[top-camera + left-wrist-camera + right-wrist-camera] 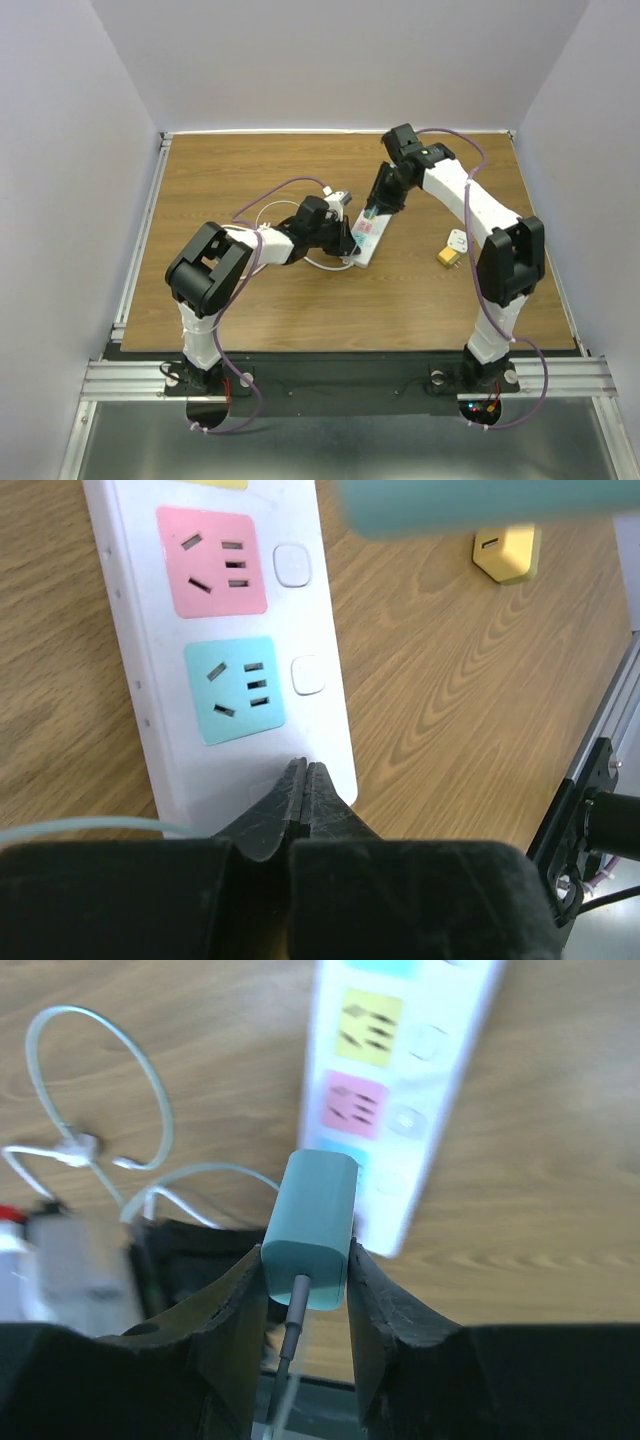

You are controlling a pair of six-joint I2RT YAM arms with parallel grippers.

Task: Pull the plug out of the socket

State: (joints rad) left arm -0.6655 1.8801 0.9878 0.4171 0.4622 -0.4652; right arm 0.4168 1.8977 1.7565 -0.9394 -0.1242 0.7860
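Plug (pixel 310 1222), one, clamped in right pincer (pixel 305 1252); one socket (pixel 400 1090).

White socket (pixel 312 730), teal plug (pixel 312 1225), wood-grain table (pixel 250 180)

Robotics lab test cell is indicated. A brown wood-grain laminate tabletop (pixel 250 300) is boxed in on three sides by plain pale walls (pixel 330 60). Silver slotted aluminium rails (pixel 120 380) are fitted along its edges. Two white-and-black robot arms (pixel 470 205) are bolted at the near edge, with purple cables (pixel 476 148) looped along them.
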